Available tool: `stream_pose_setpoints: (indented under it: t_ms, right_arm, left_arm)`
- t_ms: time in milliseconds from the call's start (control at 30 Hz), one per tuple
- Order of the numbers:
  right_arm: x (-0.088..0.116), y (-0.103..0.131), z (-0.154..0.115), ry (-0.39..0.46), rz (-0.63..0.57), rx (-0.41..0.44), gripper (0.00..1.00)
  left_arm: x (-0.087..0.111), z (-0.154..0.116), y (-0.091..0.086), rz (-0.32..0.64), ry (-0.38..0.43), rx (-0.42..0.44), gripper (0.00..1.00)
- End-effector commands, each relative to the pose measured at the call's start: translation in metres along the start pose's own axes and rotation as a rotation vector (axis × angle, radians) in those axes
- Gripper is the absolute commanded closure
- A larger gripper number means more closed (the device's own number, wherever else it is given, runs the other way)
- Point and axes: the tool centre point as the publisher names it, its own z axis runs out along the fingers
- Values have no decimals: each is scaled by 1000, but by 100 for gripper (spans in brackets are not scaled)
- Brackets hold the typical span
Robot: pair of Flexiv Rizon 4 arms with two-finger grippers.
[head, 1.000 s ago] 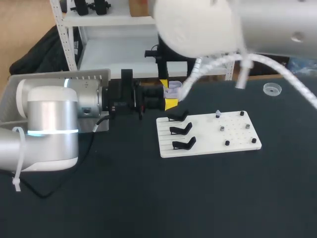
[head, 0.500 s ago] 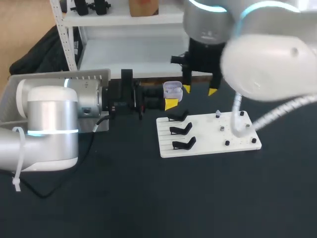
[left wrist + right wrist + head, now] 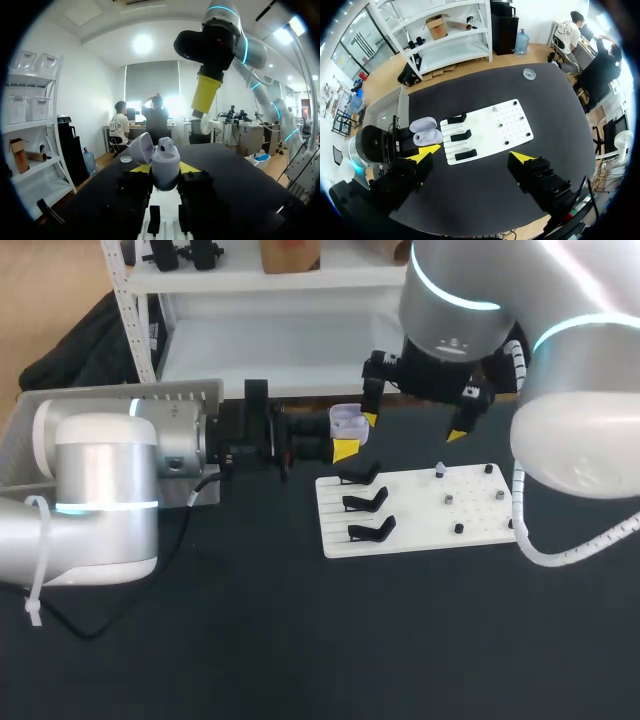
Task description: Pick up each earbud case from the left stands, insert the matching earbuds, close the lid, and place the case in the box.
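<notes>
My left gripper (image 3: 345, 436) lies level above the table, just behind the white board (image 3: 420, 510), shut on a pale earbud case (image 3: 348, 421). In the left wrist view the case (image 3: 165, 167) stands upright between my left gripper's (image 3: 165, 171) yellow tips with its lid (image 3: 141, 148) swung open. My right gripper (image 3: 413, 426) hangs wide open and empty above the board's far edge, right of the case. From the right wrist view the open case (image 3: 426, 130) lies ahead of my right gripper (image 3: 472, 155), beside the board (image 3: 490, 130). Three black stands (image 3: 365, 502) are bare.
Small pegs and earbud pieces (image 3: 449, 500) dot the board's right half. A grey box (image 3: 120, 395) sits at the far left behind my left arm. A small clear disc (image 3: 529, 74) lies on the dark table beyond the board.
My right arm has swung back from close to the camera to above the board's far edge, and its fingers have spread wide. The left arm and the case have kept still.
</notes>
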Motion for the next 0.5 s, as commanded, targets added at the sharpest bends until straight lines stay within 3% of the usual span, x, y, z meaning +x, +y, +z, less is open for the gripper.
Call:
stream_pose_setpoints:
  t_ms: [33, 200, 367, 500]
  right_arm:
    - [3, -2, 0, -27, 2, -3, 0]
    - [3, -2, 0, -27, 2, -3, 0]
    - [-19, -30, 19, -44, 203, 38, 0]
    - [-30, -41, 40, -50, 267, 89, 0]
  left_arm:
    - [0, 0, -1, 1, -2, -5, 100]
    - [0, 0, -1, 1, -2, -5, 100]
    - [0, 0, -1, 1, -2, -5, 100]
    - [0, 0, -1, 1, -2, -5, 100]
